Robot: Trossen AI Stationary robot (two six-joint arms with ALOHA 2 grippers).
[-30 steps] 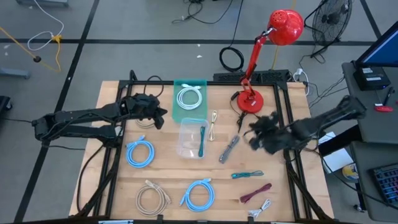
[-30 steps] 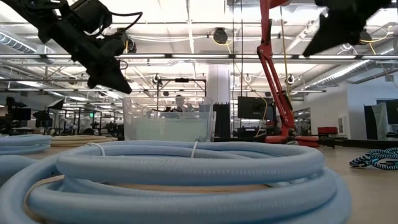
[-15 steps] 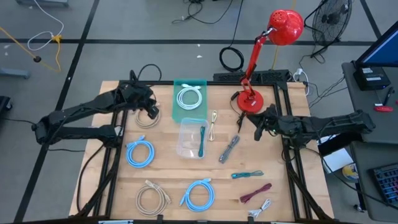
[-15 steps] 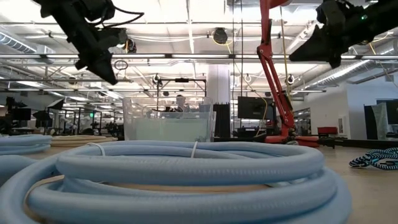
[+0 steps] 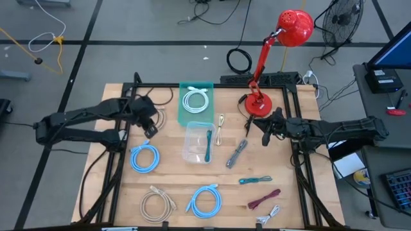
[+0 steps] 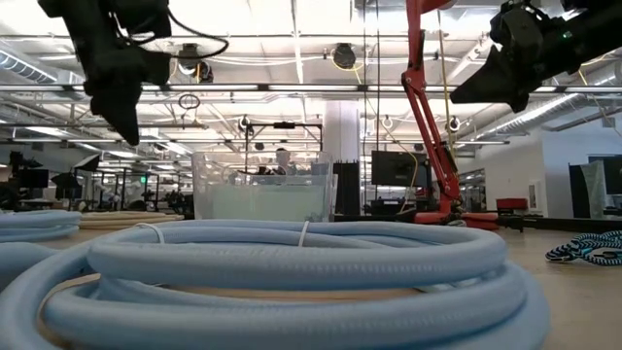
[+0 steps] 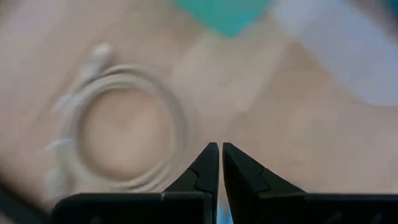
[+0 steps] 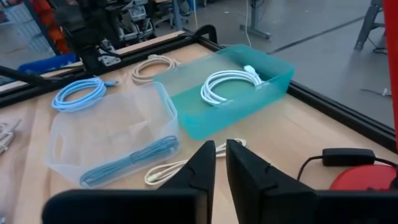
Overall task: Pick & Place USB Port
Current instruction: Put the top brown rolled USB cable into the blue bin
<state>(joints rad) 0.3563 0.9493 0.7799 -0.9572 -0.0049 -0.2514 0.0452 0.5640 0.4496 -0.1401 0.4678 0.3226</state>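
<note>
Since half a second ago, your left pincer (image 5: pixel 149 126) has slid back toward the counter's (image 5: pixel 173 183) left edge and now hangs well above the counter, near the gap between the beige and blue coiled cables, its fingers pressed together on nothing. Your right pincer (image 5: pixel 264 136) has barely shifted; it hovers beside the red lamp's base (image 5: pixel 259 104), fingers likewise closed and empty. Ahead of that pincer, the wrist view shows the teal tray (image 8: pixel 249 93) holding a white coiled cable (image 8: pixel 230 84), and nearer, the clear bin (image 8: pixel 112 134) with a teal cable (image 8: pixel 127 162) inside. A thin cream cable (image 5: pixel 220 128) lies on the wood between the bin and the right pincer, with a grey cable (image 5: pixel 237 153) just below it.
</note>
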